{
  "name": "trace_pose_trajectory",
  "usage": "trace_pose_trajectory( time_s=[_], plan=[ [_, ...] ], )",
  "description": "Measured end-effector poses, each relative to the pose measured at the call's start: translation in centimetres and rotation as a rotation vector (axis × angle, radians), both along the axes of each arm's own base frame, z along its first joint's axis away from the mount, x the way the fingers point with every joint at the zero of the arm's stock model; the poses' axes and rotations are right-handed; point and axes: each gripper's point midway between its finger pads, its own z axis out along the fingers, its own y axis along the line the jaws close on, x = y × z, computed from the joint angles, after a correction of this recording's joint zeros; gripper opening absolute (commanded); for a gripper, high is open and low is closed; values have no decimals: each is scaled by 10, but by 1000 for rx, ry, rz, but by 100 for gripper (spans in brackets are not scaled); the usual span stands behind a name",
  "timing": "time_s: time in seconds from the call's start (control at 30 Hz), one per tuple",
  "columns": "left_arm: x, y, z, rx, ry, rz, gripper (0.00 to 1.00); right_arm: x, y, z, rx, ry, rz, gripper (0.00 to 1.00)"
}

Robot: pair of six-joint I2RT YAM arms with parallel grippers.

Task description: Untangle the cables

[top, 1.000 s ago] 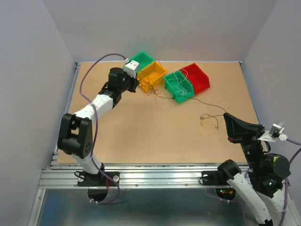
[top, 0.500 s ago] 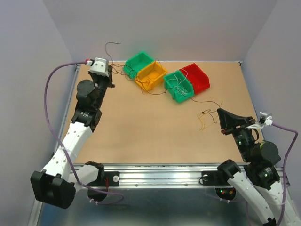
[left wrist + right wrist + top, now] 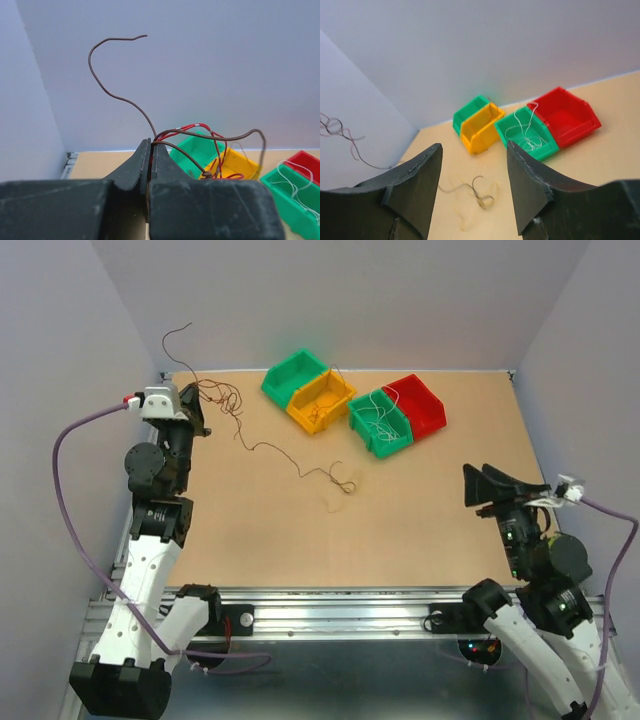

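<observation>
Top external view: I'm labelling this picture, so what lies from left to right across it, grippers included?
Left gripper shut on cables → green bin → yellow bin → second green bin → red bin → right gripper. The trailing cables span several of these, so they hold no place.

— What sort of place are we in?
— A robotics lab, we'd say: blank walls (image 3: pixel 350 300) box our desk (image 3: pixel 300 540), and an aluminium rail (image 3: pixel 330 612) carries the left arm (image 3: pixel 145 575) and right arm (image 3: pixel 548 562).
</observation>
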Motion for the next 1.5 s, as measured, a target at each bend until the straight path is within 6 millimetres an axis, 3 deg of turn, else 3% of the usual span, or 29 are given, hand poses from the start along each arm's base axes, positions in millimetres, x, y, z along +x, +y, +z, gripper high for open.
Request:
trace_pose_trajectory(
  time_s=[0.1,0.13,0.23,0.5,0.67,0.87,1.0,1.13,1.33,1.5],
  plan=[
    [-7,-19,-3,26,-18,-105,0,21,26,-22,-91,90,67,64],
    [-10,-26,-4,39,-21,-144,0,27,36,-30,-127,121,97,72],
    [-15,-42,-4,70,-30,-237,0,41,65,-52,-223,195,197,82],
    [-33,-55,10,98,-82,-314,0,83,156,-124,-472,328,560,86],
    [-39,-64,22,119,-85,-371,0,100,201,-163,-517,320,750,88],
    [-65,-88,86,162,-189,-522,0,111,237,-161,-498,185,881,89],
    [-102,-101,161,208,-332,-615,0,114,259,-156,-497,117,936,90],
    [-142,-109,216,228,-456,-691,0,122,294,-148,-499,26,1000,92],
    [-187,-117,256,204,-553,-804,0,115,333,-154,-461,-107,1121,91],
    [-178,-117,268,146,-553,-823,0,94,362,-157,-453,-180,1239,90]
  ],
)
